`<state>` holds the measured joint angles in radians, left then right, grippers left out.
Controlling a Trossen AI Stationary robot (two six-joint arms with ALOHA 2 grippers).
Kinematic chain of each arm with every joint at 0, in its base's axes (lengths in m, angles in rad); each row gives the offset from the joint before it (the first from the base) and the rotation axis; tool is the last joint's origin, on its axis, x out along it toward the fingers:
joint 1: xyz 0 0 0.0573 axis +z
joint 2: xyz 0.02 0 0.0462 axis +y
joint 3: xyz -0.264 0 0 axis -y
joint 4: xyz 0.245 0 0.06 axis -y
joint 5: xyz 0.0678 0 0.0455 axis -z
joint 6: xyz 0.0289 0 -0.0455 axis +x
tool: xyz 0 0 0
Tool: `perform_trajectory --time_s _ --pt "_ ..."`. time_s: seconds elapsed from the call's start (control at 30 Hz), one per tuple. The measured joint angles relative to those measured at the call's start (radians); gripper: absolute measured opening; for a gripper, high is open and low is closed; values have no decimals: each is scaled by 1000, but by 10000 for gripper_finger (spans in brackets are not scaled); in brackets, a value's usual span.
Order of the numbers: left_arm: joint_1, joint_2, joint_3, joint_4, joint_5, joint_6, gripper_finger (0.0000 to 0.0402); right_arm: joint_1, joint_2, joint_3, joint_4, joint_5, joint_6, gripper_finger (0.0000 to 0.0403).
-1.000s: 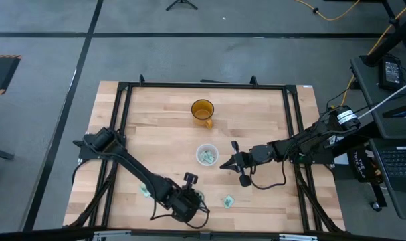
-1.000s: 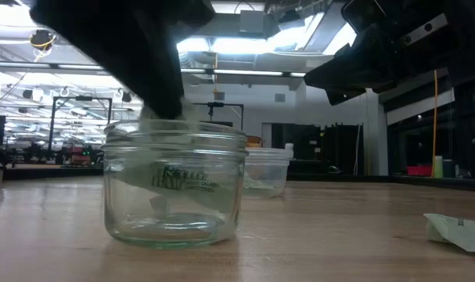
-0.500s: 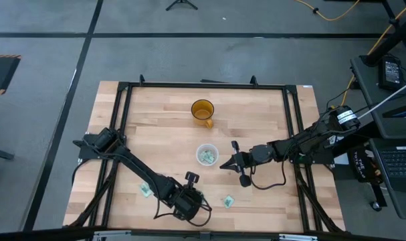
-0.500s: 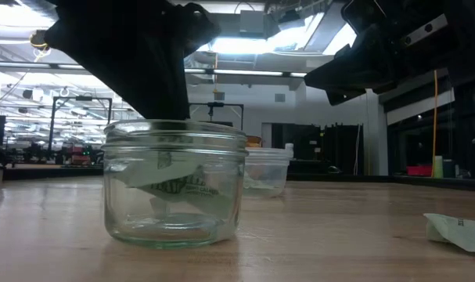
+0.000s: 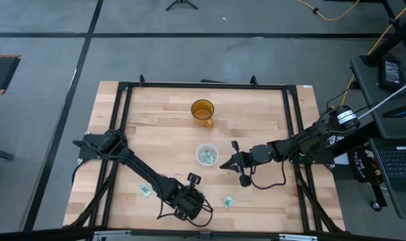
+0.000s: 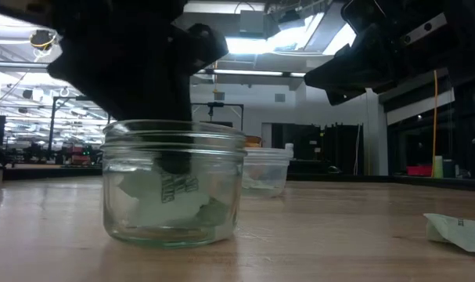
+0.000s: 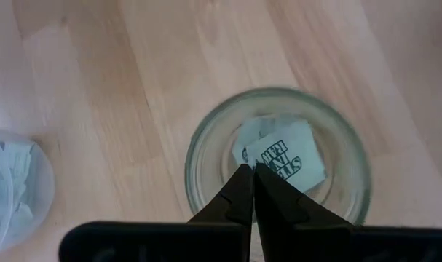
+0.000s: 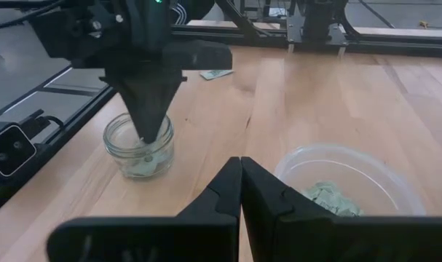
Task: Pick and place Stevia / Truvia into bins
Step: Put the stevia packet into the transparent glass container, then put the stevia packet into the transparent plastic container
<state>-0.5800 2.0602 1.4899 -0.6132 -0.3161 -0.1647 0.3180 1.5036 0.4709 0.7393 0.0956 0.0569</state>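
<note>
Since a second ago the left end effector (image 7: 251,175) has dropped lower over the small glass jar (image 6: 173,184), and the sachet (image 6: 177,186) that was hanging tilted at the rim now sits down among the others inside, still held, with the two fingers pinched together on it. That arm reaches from the left edge of the high view down to the bottom centre, wrist bent so the fingers point straight down into the jar mouth; in the low view its dark bulk fills the upper left above the glass. In the left wrist view the top sachet shows its printed side, long axis running slightly diagonal across the jar. The right end effector (image 5: 222,165) hasn't budged: its arm stretches in level from the right edge, fingers clenched on nothing, tip pointing left just beside the wider clear bin (image 5: 207,154), which has sachets in it too. Two loose sachets lie flat on the counter (image 5: 162,127), one (image 5: 145,191) at lower left and one (image 5: 228,200) right of the jar. An orange cup (image 5: 203,111) stands further up.
</note>
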Motion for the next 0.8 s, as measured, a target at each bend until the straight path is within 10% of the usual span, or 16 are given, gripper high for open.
perform_trajectory --time_s 0.8 --pt "0 -2 30 9 -4 -32 94 0 0 0 -4 0 15 12"
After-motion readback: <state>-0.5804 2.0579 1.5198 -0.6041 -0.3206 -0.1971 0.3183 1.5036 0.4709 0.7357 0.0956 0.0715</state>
